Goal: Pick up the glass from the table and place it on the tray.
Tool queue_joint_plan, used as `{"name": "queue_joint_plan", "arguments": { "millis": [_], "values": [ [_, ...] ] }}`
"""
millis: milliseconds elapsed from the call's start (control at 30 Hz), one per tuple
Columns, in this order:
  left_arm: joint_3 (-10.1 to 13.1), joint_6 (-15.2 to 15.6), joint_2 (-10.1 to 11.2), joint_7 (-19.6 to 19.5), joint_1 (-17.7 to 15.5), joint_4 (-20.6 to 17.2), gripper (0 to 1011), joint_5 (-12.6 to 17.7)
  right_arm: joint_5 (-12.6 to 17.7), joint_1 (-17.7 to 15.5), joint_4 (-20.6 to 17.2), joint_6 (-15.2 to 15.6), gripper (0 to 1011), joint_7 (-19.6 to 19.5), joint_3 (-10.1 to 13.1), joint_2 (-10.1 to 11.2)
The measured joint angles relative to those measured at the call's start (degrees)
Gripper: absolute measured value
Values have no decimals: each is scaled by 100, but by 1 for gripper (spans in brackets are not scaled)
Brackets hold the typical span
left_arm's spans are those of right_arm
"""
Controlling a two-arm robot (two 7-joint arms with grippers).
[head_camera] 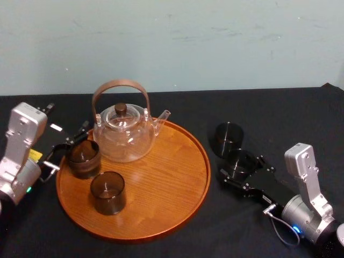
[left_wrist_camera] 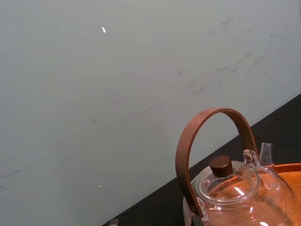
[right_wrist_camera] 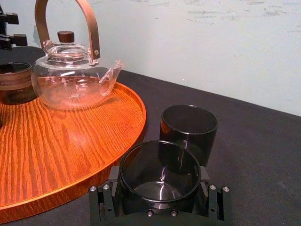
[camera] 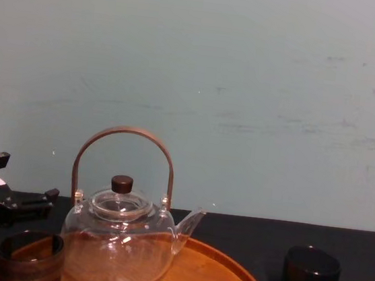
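right end effector (right_wrist_camera: 160, 187) open around glass (right_wrist_camera: 141, 175), base hidden

The bench (head_camera: 279, 113) is draped in matte black cloth. A big round wooden tray (head_camera: 177, 199) sits flat on it, left of centre. On the cloth just right of the tray stands a dark glass (head_camera: 229, 138). Just in front of it, a second glass (head_camera: 237, 167) sits between the open jaws of the right end effector (head_camera: 240, 169); whether its base touches the cloth cannot be told.

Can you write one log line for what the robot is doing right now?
right hand: open around glass | glass: beside tray, not on it | left hand: by tray's left rim
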Motion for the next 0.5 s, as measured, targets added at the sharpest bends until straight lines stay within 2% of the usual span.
{"name": "queue_joint_plan", "arguments": {
  "millis": [167,300,500],
  "values": [
    [0,0,0,0,0,0,1002,0,-2,-2,-1,5,1002,-3,-2,2],
    [0,0,0,0,0,0,1001,0,-4,-3,-1,9,914,-5,-3,4],
    [0,0,0,0,0,0,1002,0,-4,-5,-1,11,905,-7,-3,6]
  ]
}}
